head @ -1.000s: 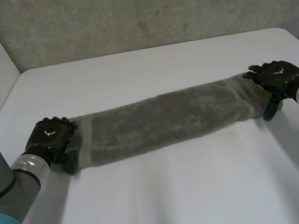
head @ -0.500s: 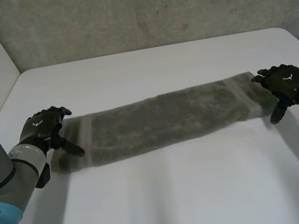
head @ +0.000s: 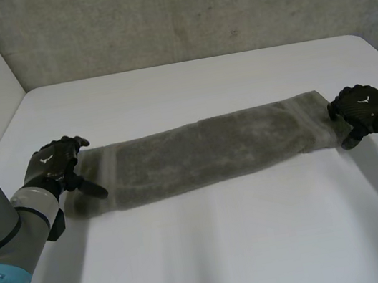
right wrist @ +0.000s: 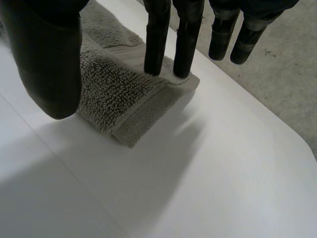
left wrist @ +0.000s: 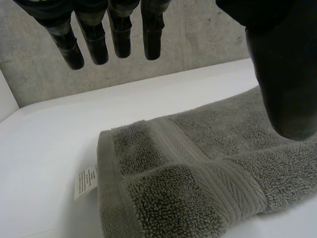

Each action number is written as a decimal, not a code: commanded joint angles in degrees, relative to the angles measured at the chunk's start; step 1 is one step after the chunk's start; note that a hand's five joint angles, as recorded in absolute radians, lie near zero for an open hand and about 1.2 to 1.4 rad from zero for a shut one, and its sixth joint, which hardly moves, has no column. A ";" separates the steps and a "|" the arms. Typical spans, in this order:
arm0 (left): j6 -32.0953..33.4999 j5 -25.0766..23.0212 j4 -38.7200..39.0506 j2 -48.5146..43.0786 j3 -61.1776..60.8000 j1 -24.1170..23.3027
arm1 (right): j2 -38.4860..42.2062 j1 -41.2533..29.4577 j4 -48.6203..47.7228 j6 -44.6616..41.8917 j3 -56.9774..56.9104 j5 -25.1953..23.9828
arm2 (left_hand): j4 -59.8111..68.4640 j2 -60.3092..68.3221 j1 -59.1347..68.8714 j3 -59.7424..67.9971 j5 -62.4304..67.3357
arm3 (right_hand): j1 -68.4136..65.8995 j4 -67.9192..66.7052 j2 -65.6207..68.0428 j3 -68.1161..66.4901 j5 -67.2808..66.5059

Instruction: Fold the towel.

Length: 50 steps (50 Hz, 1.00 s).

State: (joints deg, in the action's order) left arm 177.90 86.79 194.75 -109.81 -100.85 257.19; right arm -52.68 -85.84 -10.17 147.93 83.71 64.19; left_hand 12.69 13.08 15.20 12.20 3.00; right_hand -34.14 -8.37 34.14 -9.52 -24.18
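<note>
One grey-green towel [head: 205,153], folded into a long narrow strip, is laid across the middle of the frame on the white desk [head: 215,253]. Its looped terry pile is crossed near the left end by a flat woven band [left wrist: 218,181], and a white label [left wrist: 85,182] is attached at that end. The left hand [head: 55,164], at centre left, is poised over that end with fingers [left wrist: 151,29] straight and thumb apart, clasping nothing. The right hand [head: 361,107], at centre right, is likewise spread, with two fingertips [right wrist: 156,54] set on the towel's corner.
</note>
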 commanded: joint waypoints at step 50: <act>0.78 0.93 1.08 6.62 1.35 -0.90 | -21.67 -6.00 -0.20 2.62 0.49 -15.33 | -2.69 -3.71 -5.83 -2.20 -3.00 | -45.86 -1.63 45.86 -0.48 -45.82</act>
State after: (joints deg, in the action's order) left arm 178.66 87.92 195.91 -104.90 -101.30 256.55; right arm -73.40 -82.28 -10.25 147.23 86.49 48.53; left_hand 12.69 13.02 15.20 12.20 2.99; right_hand -73.74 -8.37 76.58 -9.52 -66.24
